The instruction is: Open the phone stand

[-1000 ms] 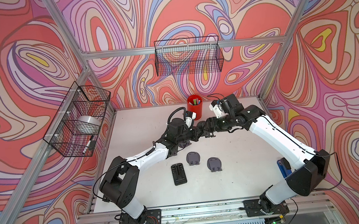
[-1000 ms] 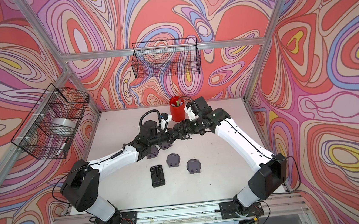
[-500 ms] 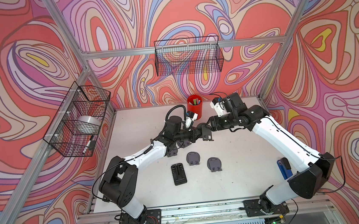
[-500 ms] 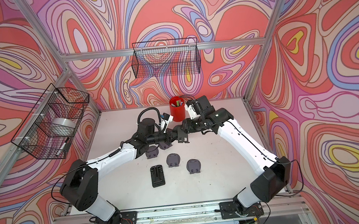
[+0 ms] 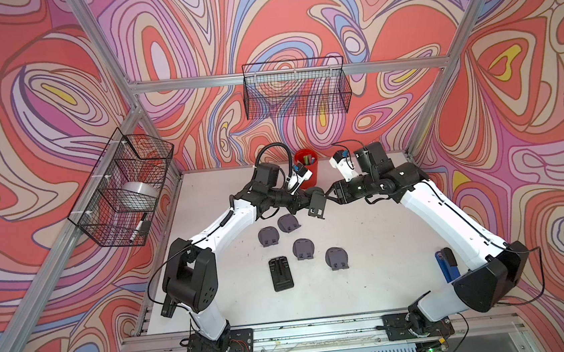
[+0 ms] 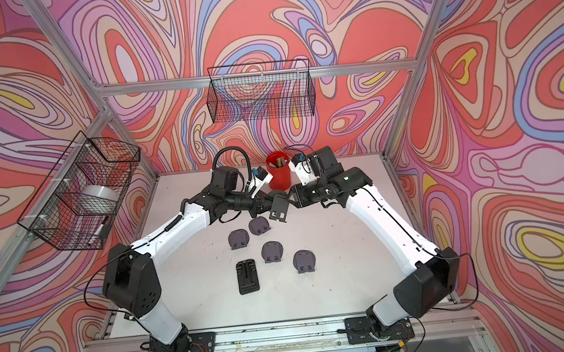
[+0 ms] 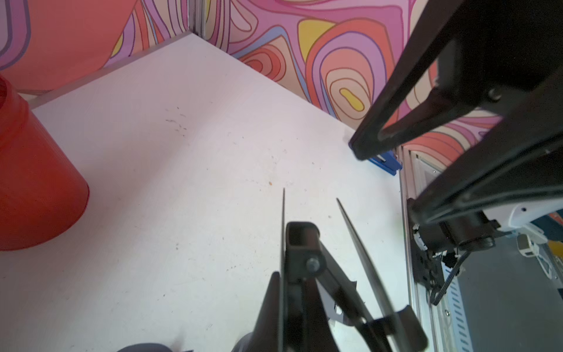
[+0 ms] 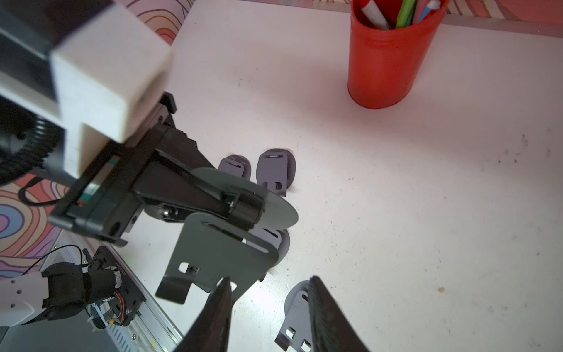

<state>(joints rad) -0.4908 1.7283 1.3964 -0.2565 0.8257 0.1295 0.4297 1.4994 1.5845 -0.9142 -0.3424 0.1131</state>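
A dark grey phone stand (image 5: 316, 200) hangs in the air over the back of the table, and my left gripper (image 5: 305, 199) is shut on it. In the right wrist view its round base (image 8: 274, 210) sits under the left fingers and its slotted plate (image 8: 222, 253) swings down from the hinge, partly unfolded. The left wrist view shows the stand (image 7: 301, 243) edge-on in my left gripper (image 7: 292, 311). My right gripper (image 5: 329, 195) (image 8: 269, 283) faces it with jaws apart. Its fingertips are just clear of the stand, and nothing is clamped.
Several folded grey stands (image 5: 302, 249) and a black one (image 5: 281, 273) lie on the white table (image 5: 377, 245) below the arms. A red cup (image 5: 306, 167) of pens stands at the back. A blue object (image 5: 443, 267) lies at the right edge. Wire baskets (image 5: 296, 92) hang on the walls.
The right gripper's jaws have narrowed beside the stand. The left arm has drawn slightly back and left with the stand still in its grip.
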